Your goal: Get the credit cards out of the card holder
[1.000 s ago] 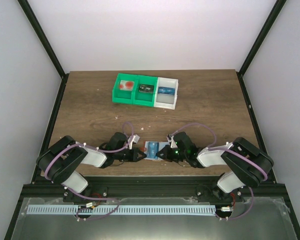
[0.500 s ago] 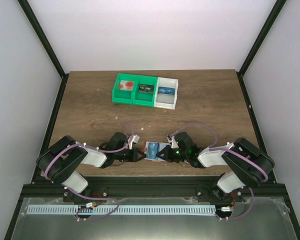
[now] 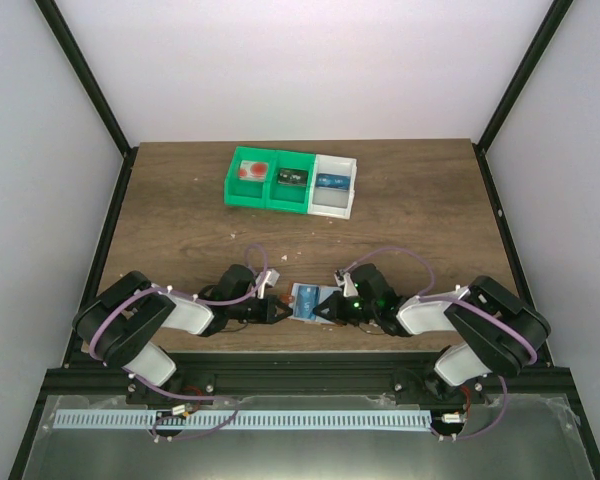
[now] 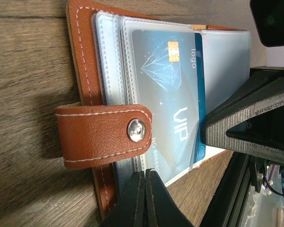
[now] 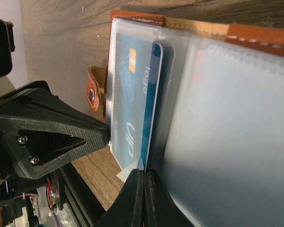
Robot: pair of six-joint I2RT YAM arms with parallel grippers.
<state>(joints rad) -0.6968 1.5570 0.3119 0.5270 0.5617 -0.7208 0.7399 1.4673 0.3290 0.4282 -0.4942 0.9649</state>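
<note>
The dark wood-grain table (image 3: 180, 220) carries a row of green and white plastic bins (image 3: 290, 182) at its far side, well apart from the work. Both arms reach inward low over the near edge, so their tips meet from opposite sides of one small object.

That object is the card holder (image 4: 83, 52), a flat folding wallet of orange-brown stitched leather. It lies open on the table between the two grippers, near the front edge. Its clear plastic sleeves (image 4: 111, 56) are fanned upward, probably so a card's edge can be reached.

A pale blue plastic credit card (image 4: 165, 94) with a gold chip and "VIP" lettering sits inside one sleeve, not yet drawn out. A darker blue strip runs along its edge, possibly a second card behind it.

The leather snap tab (image 4: 102, 135) is undone and sticks out beside the sleeves.

The left gripper (image 4: 145, 177) is clenched to a thin seam at the holder's sleeve edge, seemingly to pin the wallet against any pull. The right gripper (image 5: 144, 176) is likewise closed, its tip at the corner where card and sleeve end, on the side the card would slide out. Whether either nips a thin leaf or card, I cannot tell.
</note>
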